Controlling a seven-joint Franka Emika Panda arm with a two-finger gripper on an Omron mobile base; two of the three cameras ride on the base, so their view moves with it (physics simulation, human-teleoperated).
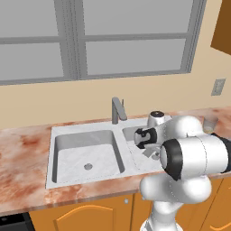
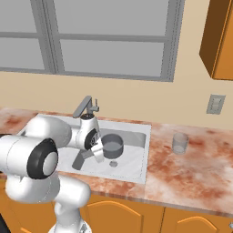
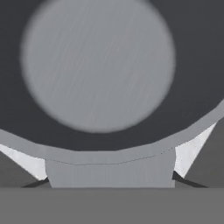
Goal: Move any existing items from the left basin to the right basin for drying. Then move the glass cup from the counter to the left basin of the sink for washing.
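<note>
- The dark grey pot [image 2: 112, 145] sits in the right basin [image 2: 136, 136] of the sink [image 1: 56, 135], upright, its open mouth facing up, near the basin's middle and just above the round drain hole [image 2: 113, 164] as the right base view shows it.
- In the hand view the pot [image 3: 98, 65] is seen from straight above at very close range: a pale brushed round bottom ringed by the dark inner wall, with the short handle [image 3: 109, 173] running down toward the lower edge.
- The gripper [image 2: 93, 152] hangs at the pot's left side in the right base view, over the handle. Its jaws stand partly apart; whether they clamp the handle or merely straddle it I cannot tell.
- In the left base view the gripper [image 1: 151, 152] is low over the right basin, in plain view just left of the arm's own white forearm.
- The left basin [image 1: 67, 149] lies to the left of the divider, with its round drain [image 1: 88, 166] showing.
- The grey faucet [image 1: 118, 109] rises behind the divider between the two basins.
- The glass cup [image 2: 179, 143] stands upright on the counter [image 2: 200, 168], to the right of the sink and well apart from the gripper.
- A wall socket [image 2: 215, 104] sits on the wall behind the glass cup.
</note>
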